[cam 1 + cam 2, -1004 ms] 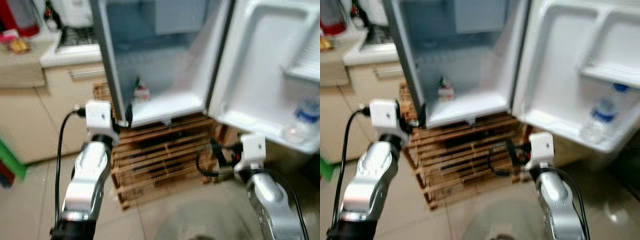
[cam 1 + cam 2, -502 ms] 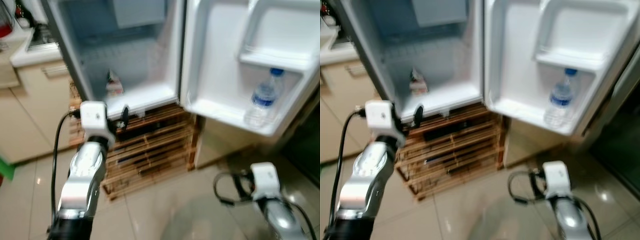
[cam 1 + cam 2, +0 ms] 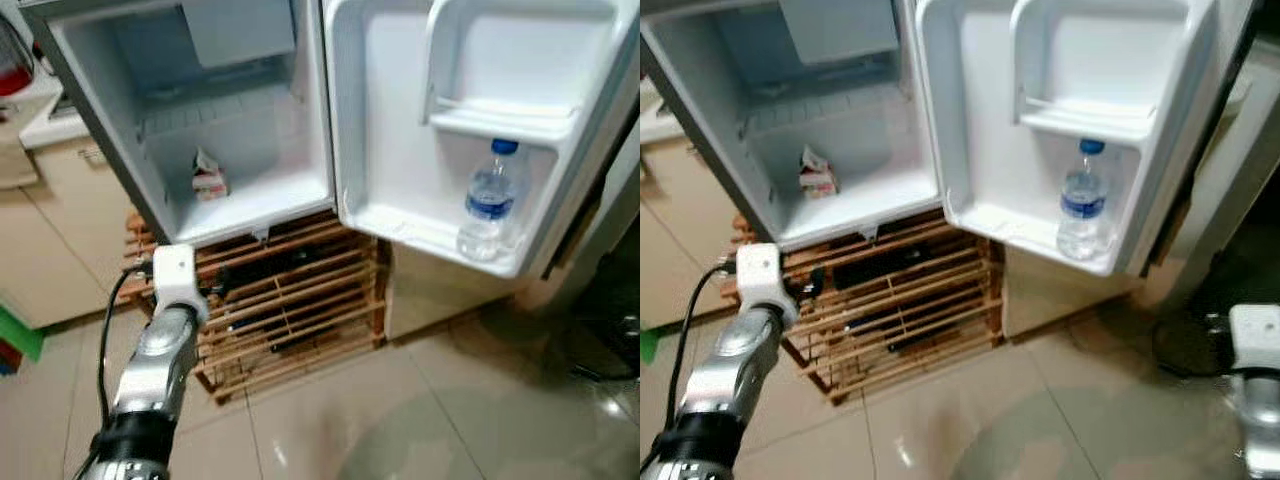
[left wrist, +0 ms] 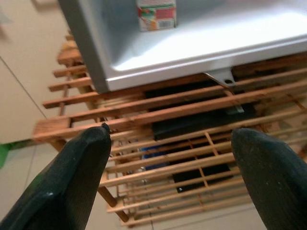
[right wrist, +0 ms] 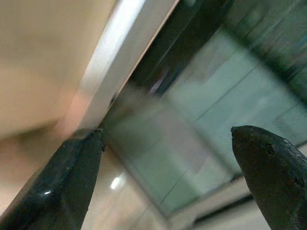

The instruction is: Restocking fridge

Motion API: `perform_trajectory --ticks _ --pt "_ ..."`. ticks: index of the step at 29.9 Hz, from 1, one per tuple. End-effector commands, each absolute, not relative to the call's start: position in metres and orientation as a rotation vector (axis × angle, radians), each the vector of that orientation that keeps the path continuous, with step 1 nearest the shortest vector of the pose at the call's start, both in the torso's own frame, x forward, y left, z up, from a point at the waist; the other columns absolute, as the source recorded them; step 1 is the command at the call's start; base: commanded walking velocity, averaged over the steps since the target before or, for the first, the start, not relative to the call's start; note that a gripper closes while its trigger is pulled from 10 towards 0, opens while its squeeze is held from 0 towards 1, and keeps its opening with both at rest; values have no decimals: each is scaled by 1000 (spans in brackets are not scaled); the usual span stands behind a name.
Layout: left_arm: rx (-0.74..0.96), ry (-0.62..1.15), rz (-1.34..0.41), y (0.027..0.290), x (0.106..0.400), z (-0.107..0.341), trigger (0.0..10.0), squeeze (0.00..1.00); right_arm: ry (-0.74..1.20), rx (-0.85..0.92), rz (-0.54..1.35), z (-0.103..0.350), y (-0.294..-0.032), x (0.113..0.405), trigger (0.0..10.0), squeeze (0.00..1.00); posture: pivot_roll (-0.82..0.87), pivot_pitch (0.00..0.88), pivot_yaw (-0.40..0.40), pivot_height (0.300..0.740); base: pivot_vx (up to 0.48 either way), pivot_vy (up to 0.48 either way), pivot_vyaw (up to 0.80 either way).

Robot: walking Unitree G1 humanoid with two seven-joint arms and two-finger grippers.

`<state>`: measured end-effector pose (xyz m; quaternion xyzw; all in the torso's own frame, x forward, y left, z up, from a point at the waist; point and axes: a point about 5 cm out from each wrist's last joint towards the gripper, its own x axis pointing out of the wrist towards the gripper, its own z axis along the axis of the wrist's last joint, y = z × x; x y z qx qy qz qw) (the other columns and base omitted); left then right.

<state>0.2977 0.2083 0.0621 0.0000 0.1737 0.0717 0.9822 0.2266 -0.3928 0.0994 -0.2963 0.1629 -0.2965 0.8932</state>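
Fridge (image 3: 240, 150) now further left in view, door still open

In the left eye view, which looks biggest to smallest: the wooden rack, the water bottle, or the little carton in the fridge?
1. Wooden rack, by far.
2. Water bottle.
3. Carton, though it sits deeper in the fridge, which shrinks it somewhat.

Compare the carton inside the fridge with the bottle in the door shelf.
The small red-and-white carton is opaque and boxy; the clear plastic water bottle with blue cap and label is round and transparent. The carton stands on the fridge floor, the bottle in the open door's lower shelf. Both are upright.
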Motion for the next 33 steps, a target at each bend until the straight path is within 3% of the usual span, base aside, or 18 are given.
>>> perform_trajectory --ticks 1,4,10,13,22,32,33 --pt "35 315 125 205 302 69 10000 0 288 -661 -630 110 -396 233 10000 0 -167 0 91 740 0 0 0" --pt "53 355 108 201 300 56 10000 0 242 -739 -623 126 -400 245 10000 0 -164 0 88 740 0 0 0" --pt "53 376 118 204 298 49 10000 0 159 -712 -607 147 -399 261 10000 0 -155 0 82 740 0 0 0" --pt "-26 325 130 206 301 55 10000 0 24 -651 -482 162 -376 282 10000 0 -157 0 82 740 0 0 0" --pt "-62 273 70 193 306 60 10000 0 -48 -593 -323 162 -343 307 10000 0 -166 0 81 740 0 0 0" --pt "-68 282 62 194 306 56 10000 0 -88 -444 -91 149 -289 308 10000 0 -175 0 91 740 0 0 0" --pt "-64 292 53 193 306 54 10000 0 -104 -395 -19 149 -273 306 10000 0 -179 0 96 740 0 0 0"
